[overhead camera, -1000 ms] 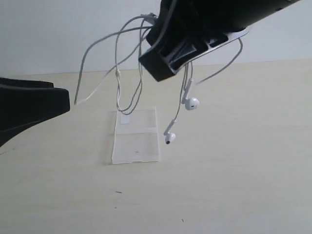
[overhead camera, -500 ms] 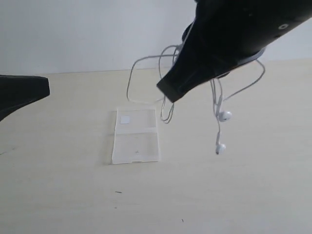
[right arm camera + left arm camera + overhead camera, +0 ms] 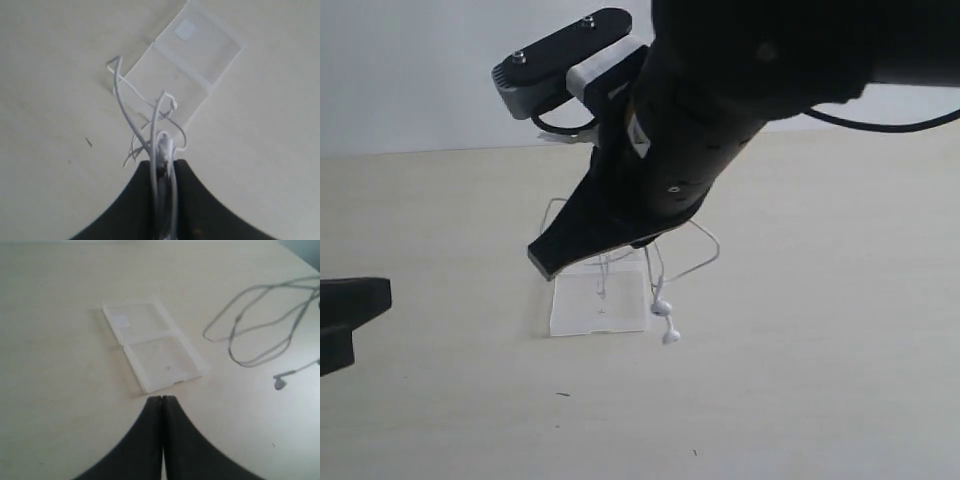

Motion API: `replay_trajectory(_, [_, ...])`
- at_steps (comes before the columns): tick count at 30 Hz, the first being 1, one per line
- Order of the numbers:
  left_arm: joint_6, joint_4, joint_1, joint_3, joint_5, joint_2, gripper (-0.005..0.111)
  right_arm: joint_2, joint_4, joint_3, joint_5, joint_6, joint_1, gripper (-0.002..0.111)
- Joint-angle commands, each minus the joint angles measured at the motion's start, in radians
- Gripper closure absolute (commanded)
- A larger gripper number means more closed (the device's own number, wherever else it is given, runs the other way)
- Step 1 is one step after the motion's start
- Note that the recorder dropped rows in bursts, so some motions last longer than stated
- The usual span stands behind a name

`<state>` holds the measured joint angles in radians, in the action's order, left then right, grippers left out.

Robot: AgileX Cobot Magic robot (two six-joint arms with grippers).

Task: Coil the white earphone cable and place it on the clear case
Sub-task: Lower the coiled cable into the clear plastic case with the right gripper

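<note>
The white earphone cable (image 3: 704, 254) hangs in loose loops from my right gripper (image 3: 544, 263), which is shut on a bunch of its strands (image 3: 161, 150). The gripper hovers over the clear case (image 3: 582, 310), which lies open and flat on the table. Two earbuds (image 3: 666, 322) dangle just past the case's right edge, low near the table. In the right wrist view the loops (image 3: 131, 107) hang over the case's plain panel (image 3: 165, 80); the sticker (image 3: 186, 29) is on the far panel. My left gripper (image 3: 162, 399) is shut and holds nothing. It is near the case (image 3: 155, 347), away from the cable (image 3: 260, 325).
The pale wooden table (image 3: 820, 380) carries only the case. A white wall (image 3: 410, 70) rises behind the table's far edge. My left gripper (image 3: 360, 305) shows at the left edge of the exterior view. The right arm's bulk hides the far part of the case.
My right arm has swung left and down, carrying the cable from beside the case to over it, so the earbuds now hang lower. The left gripper has drawn back to the lower left.
</note>
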<state>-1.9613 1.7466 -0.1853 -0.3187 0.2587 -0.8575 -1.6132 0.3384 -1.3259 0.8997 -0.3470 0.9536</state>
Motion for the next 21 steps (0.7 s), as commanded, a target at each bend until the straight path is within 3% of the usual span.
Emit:
replay_trajectory(1, [-0.01, -0.002, 0.003, 0.036, -0.011, 0.007, 0.107, -0.075, 0.063, -0.051, -0.09, -0.107, -0.016, 0.108])
replay_trajectory(21, [-0.01, -0.002, 0.003, 0.066, 0.002, 0.007, 0.107, -0.367, -0.008, -0.356, -0.112, -0.202, -0.165, 0.108])
